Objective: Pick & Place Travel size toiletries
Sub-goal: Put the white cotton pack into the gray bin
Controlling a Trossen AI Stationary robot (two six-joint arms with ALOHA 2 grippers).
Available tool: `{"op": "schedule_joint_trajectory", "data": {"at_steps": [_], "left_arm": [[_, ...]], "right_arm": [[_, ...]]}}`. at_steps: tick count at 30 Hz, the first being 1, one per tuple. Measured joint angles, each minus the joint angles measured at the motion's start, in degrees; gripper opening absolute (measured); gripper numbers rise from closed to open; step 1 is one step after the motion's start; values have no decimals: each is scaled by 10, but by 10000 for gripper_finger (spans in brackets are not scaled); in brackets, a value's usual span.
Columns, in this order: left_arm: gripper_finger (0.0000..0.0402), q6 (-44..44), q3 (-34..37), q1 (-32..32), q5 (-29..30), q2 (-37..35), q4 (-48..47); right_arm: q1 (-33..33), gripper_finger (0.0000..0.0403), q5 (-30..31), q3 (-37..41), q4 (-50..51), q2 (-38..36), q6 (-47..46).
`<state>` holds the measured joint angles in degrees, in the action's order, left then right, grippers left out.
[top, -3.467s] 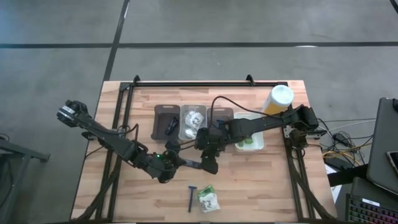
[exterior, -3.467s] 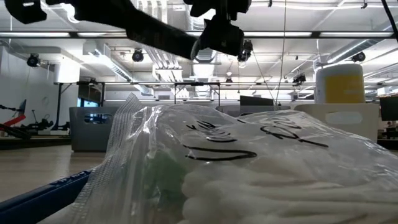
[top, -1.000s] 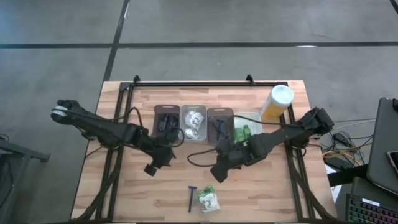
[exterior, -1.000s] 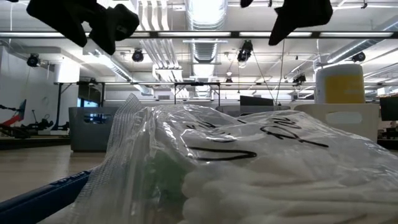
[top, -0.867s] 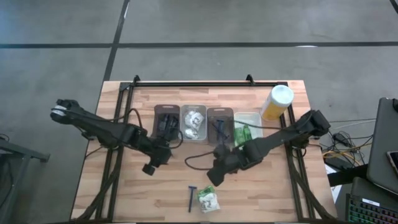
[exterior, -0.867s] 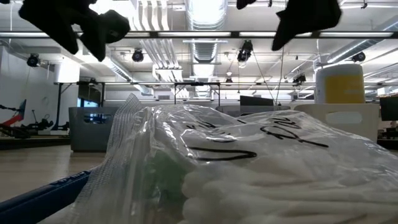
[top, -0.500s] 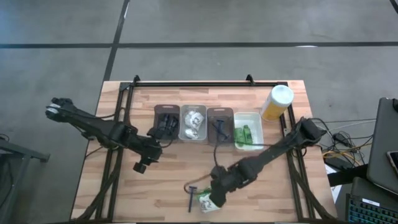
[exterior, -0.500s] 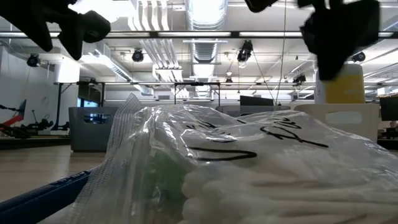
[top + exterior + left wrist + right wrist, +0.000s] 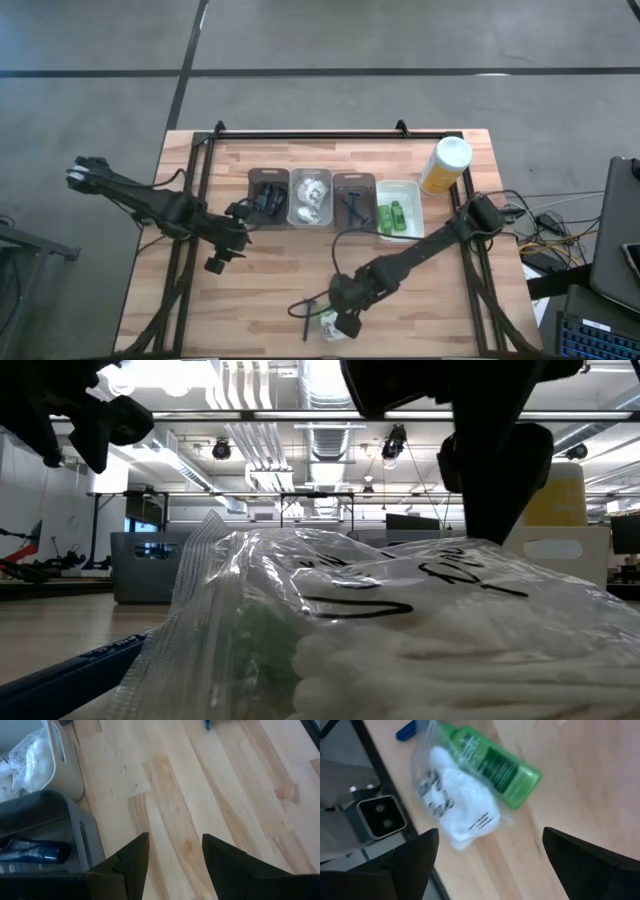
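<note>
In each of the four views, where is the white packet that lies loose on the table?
High view: white packet at the near table edge, under the right gripper.
Low view: fills the foreground.
Left wrist view: not in it.
Right wrist view: centre, beside the green tube.
Shared landmark: the blue razor next to it.

White packet, green tube, touching, flat.

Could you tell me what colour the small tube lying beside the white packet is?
Green, with a darker green label; the tube shows best in the right wrist view.
</note>
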<state>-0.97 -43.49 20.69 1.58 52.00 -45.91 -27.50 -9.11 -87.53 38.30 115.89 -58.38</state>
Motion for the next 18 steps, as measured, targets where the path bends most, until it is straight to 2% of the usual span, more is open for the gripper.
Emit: {"op": "schedule_joint_trajectory", "data": {"at_steps": [7, 15, 18], "left_arm": [[187, 22, 28, 0, 0, -19, 18], [187, 64, 32, -1, 23, -8, 67], [187, 65, 32, 0, 23, -5, 78]], "right_arm": [[0, 349, 1, -2, 1, 1, 4], [0, 363, 3, -2, -3, 2, -10], [-1, 360, 15, -2, -4, 4, 16]]}}
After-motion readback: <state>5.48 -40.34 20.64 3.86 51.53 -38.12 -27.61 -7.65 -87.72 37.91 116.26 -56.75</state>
